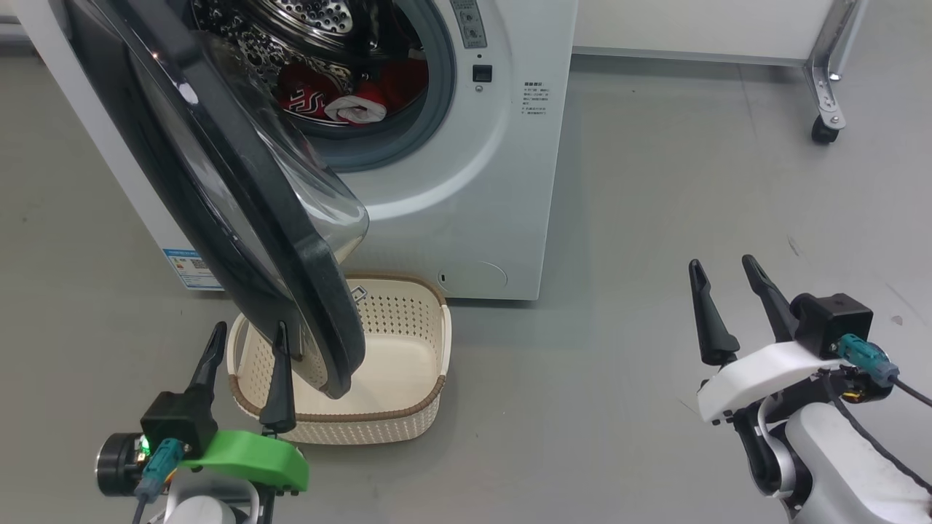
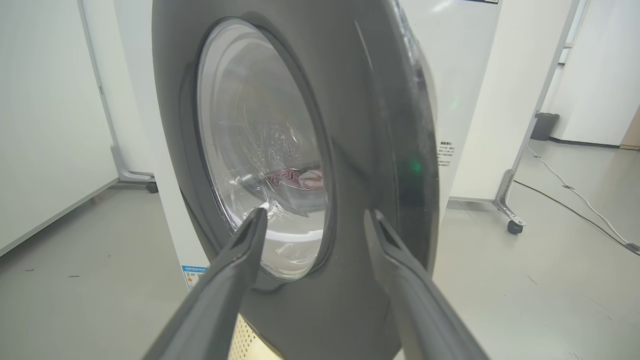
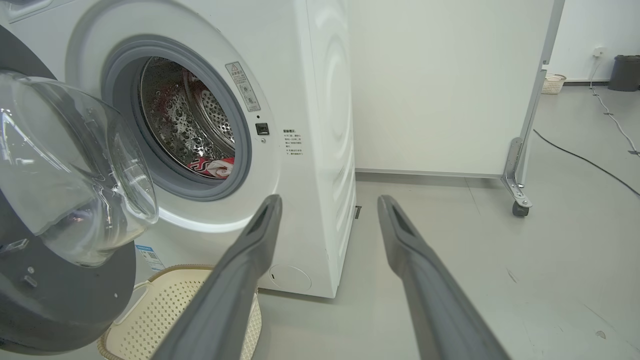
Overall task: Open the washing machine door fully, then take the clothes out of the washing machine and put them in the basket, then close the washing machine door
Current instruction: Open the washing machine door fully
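door (image 1: 320, 291) overlapping left of basket (image 1: 378, 429), clothes (image 1: 313, 98) shadowed in drum (image 1: 306, 14)

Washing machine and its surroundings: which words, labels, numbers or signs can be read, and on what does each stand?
Nothing reads clearly enough to quote.
Blue label, low on the washing machine front: too small.
Grey sticker, higher on its front: blurred.
Printed text block, right of that sticker: too small.
Striped print on the clothes: no letters legible.
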You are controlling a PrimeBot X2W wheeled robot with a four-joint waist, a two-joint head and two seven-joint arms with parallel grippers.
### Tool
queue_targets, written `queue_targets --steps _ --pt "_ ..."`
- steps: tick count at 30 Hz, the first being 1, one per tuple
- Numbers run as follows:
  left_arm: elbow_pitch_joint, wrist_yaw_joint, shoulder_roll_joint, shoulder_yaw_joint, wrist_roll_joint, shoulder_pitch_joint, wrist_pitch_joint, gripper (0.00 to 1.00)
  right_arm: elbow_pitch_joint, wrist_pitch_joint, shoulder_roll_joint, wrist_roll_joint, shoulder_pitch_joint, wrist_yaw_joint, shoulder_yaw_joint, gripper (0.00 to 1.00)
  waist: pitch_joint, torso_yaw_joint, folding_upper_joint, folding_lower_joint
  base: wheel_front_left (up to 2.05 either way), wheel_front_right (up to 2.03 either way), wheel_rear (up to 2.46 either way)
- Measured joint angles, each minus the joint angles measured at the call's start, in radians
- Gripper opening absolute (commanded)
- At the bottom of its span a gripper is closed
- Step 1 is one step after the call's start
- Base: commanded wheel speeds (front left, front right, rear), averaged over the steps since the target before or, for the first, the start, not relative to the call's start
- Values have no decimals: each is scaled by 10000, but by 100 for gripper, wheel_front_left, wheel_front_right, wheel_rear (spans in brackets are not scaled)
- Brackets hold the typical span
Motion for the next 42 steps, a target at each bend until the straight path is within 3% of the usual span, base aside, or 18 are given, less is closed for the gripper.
queue_targets --steps 15,42 --pt "128 -2 -10 -4 15 57 0 100 -585 0 479 -1248 1212 0 -991 100 39 11 0 0 0 0 0" --pt "614 -75 -36 -249 12 64 0 100 -1225 0 1074 -2192 2188 0 -1540 100 -10 29 0 0 0 0 0"
